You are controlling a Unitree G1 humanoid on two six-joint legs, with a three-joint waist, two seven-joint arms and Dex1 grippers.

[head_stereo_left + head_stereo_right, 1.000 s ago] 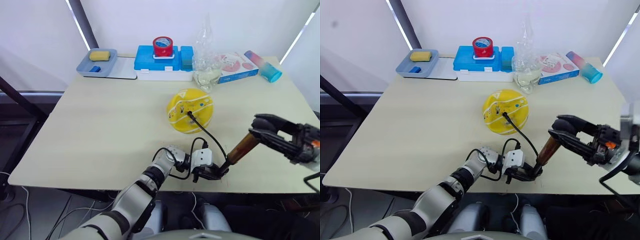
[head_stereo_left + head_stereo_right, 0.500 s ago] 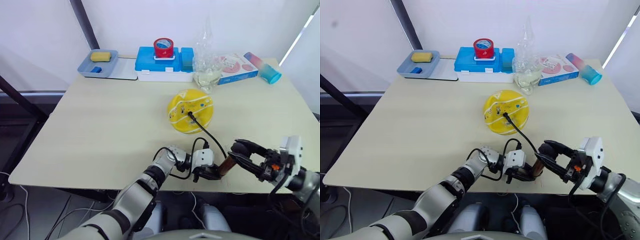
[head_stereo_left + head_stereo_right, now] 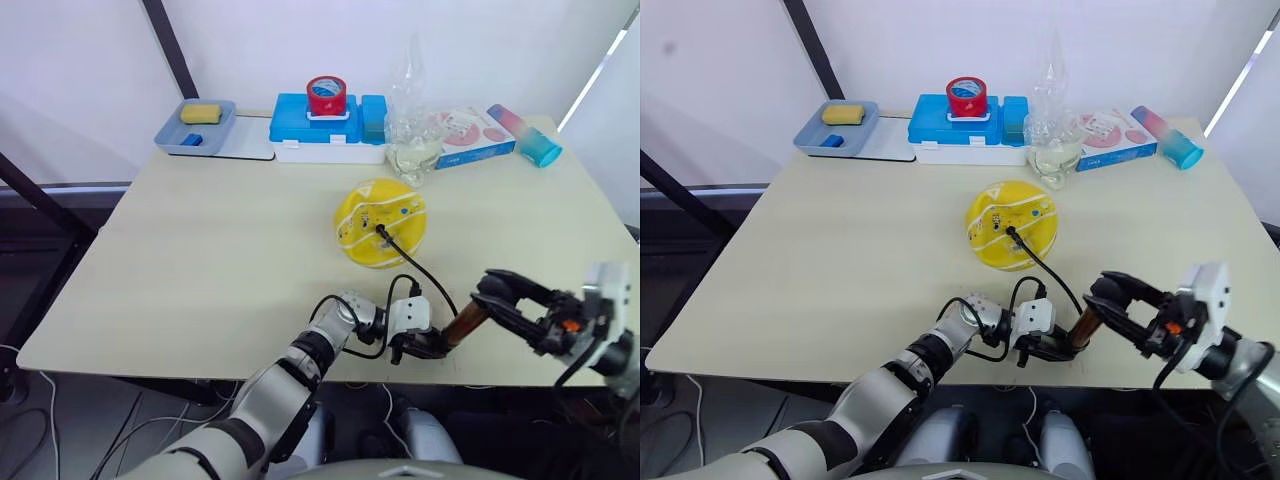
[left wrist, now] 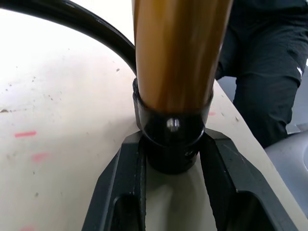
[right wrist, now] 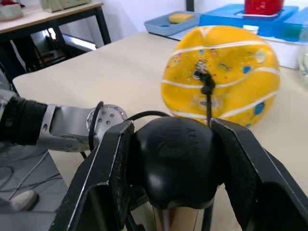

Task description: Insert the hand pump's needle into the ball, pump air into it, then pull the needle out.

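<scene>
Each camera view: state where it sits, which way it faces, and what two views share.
Head views: on the head, looking down at the beige table and yellow white-seamed ball; both arms show.
Left wrist: along the left hand, clamped on the bronze-gold hand pump at its lower cap.
Right wrist: along the right hand, gripping the pump's top cap, facing the ball.
Shared: the pump, in both wrist views.

Glossy bronze metal on the hand pump [image 4: 173, 53], with smooth black plastic end caps. Smooth, rubbery yellow skin on the ball [image 5: 226, 72]. Matt cream table [image 3: 220, 250], lightly speckled. Matt black plastic fingers [image 5: 103, 187].
</scene>
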